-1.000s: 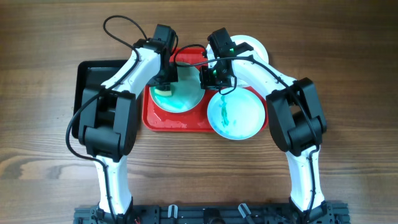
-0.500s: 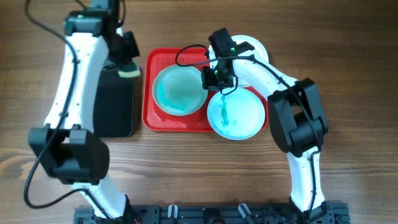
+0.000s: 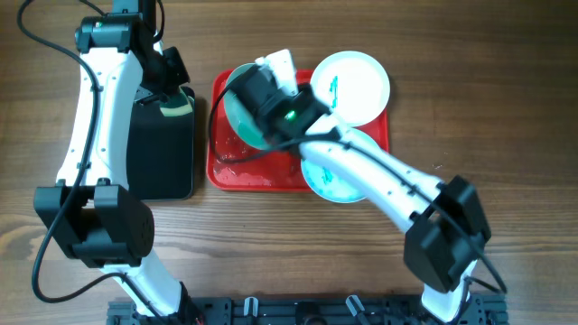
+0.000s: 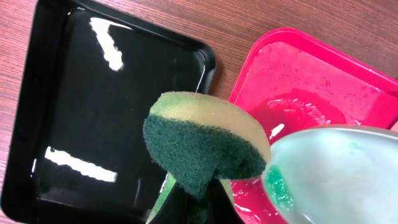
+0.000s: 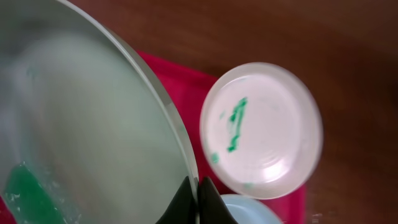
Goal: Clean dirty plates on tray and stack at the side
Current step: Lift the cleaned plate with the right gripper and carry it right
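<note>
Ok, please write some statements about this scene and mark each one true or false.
1. The left gripper holds a sponge. True.
2. A plate lies in the black tray. False: no plate shows there; the plates are at the red tray.
3. The white plate bears a green smear. True.
4. The right gripper is open and empty. False: it is shut on the rim of a turquoise plate.

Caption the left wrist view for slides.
Left jaws hold a sponge at the black tray's edge, beside the red tray.
</note>
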Motion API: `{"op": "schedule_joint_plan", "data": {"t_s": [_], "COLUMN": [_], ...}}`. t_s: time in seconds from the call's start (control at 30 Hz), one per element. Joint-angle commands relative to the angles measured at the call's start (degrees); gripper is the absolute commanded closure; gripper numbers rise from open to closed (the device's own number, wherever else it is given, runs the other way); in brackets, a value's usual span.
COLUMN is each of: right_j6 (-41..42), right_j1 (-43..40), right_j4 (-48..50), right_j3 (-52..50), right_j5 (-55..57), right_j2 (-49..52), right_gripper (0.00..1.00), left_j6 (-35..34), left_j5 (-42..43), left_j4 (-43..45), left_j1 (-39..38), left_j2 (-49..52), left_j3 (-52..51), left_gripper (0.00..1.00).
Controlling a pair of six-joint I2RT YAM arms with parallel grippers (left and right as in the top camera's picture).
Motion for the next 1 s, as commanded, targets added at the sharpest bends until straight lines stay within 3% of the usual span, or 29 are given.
{"op": "schedule_joint_plan", "data": {"t_s": [0.0, 0.3, 0.6, 0.67, 0.8, 0.97], "right_j6": [-0.3, -1.7, -1.7, -1.8, -1.6, -1.9], "right_j1": [4.2, 9.2, 9.6, 9.5, 7.1, -3.9], "right_j4": [-0.1, 0.2, 0.1, -0.3, -2.6, -4.2], "right_j3": [0.3, 0.3, 0.3, 0.3, 0.3, 0.3], "right_j5": [20.6, 41.3, 40.7, 34.0, 7.8, -24.1], "right_j2": [0.1, 0.1, 0.1, 0.1, 0.1, -2.8], "right_gripper": [0.96, 0.96, 0.96, 0.96, 0.96, 0.96], "left_j6": [-1.0, -1.0, -1.0, -1.0, -1.0, -1.0], "left_j5": [0.9, 0.9, 0.9, 0.9, 0.9, 0.9], "left_j4": [0.0, 0.0, 0.0, 0.0, 0.0, 0.0], "left_j1": [0.2, 0.2, 0.2, 0.2, 0.2, 0.2], "left_j2": [0.3, 0.3, 0.3, 0.3, 0.3, 0.3], "left_j3": [-0.3, -0.3, -0.3, -0.3, -0.3, -0.3], "left_gripper": [0.96, 0.96, 0.96, 0.96, 0.96, 0.96]}}
